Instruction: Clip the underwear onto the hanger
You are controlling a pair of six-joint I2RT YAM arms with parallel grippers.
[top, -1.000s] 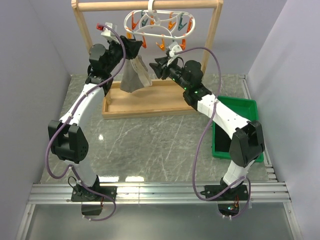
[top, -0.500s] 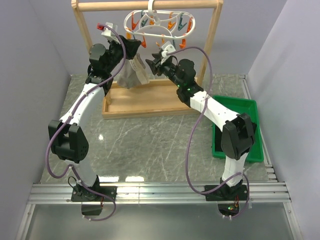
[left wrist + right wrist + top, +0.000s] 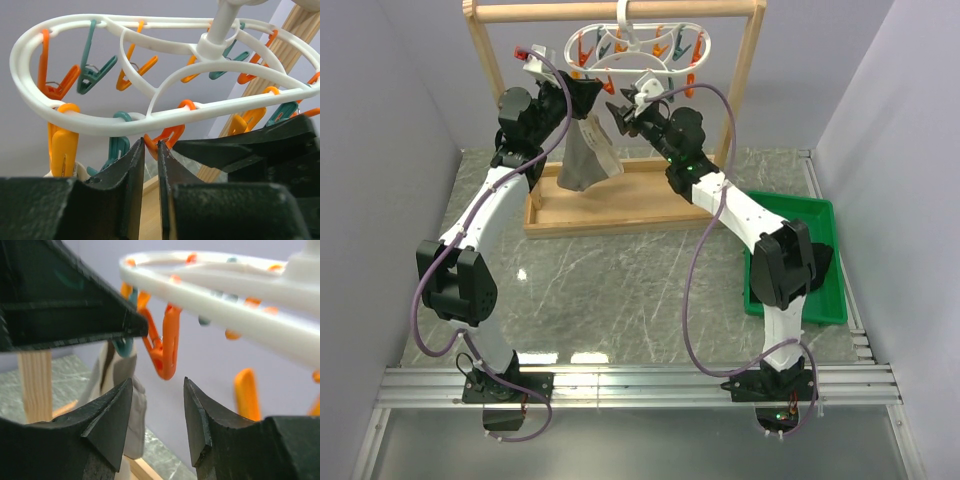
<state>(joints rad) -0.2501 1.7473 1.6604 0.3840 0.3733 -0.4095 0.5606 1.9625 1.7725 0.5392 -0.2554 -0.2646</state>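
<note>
My left gripper (image 3: pixel 150 142): jaws almost together; whether they pinch fabric, I cannot tell.
My right gripper (image 3: pixel 157 385): jaws apart, just short of an orange plastic clothespin (image 3: pixel 167 347).
The underwear (image 3: pixel 586 155): soft taupe fabric briefs, hanging right under my left gripper, below the white plastic oval hanger (image 3: pixel 95 126).
Risk: the hanger looks free to swing, so nudging the clothespin could push it away.
</note>
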